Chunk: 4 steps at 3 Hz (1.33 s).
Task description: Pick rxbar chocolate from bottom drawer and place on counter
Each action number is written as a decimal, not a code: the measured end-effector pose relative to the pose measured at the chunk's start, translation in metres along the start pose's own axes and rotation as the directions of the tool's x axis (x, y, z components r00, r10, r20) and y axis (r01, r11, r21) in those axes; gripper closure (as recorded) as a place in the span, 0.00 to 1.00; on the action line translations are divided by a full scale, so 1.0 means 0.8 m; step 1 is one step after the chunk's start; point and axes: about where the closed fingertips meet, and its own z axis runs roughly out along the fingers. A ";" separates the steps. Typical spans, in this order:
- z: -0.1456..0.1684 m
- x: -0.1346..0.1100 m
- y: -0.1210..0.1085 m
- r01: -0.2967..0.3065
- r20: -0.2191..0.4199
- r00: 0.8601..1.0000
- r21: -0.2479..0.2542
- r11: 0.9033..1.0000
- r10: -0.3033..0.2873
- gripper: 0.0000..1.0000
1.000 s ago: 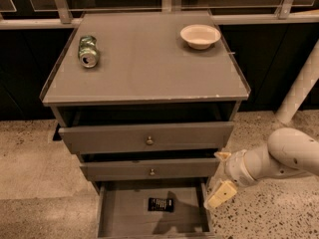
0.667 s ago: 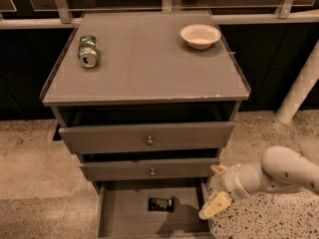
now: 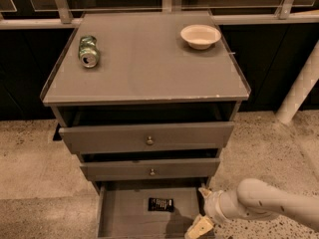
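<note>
The grey cabinet [image 3: 65, 114] stands on a speckled floor [image 3: 30, 168] and carries a broad flat grey worktop [image 3: 144, 63] with pale chipped edges. Below the worktop, two upper drawers [image 3: 147, 136] with brass knobs are each pulled out slightly. The bottom drawer [image 3: 124, 213] is pulled out furthest toward the near side, exposing its plain grey floor. The pale robot arm [image 3: 269, 203] enters from the near right and reaches left toward the right side of the bottom drawer. A shallow pale bowl [image 3: 200, 36] sits on the far right of the worktop. A crushed green can [image 3: 88, 51] lies on its far left, well apart from the bowl. The rxbar chocolate [image 3: 161, 204] lies flat on the floor of the bottom drawer, near its centre and toward the back. The claw [image 3: 199, 226] is at the near right corner of the bottom drawer, to the right of the bar and apart from it. It grips nothing. The claw is spread open.
</note>
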 end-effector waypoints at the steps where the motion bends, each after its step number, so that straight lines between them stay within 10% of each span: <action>1: 0.004 0.002 -0.013 0.002 0.004 1.000 0.062 0.998 -0.002 0.00; 4: 0.117 0.043 -0.002 0.014 0.136 0.990 0.101 0.995 -0.028 0.00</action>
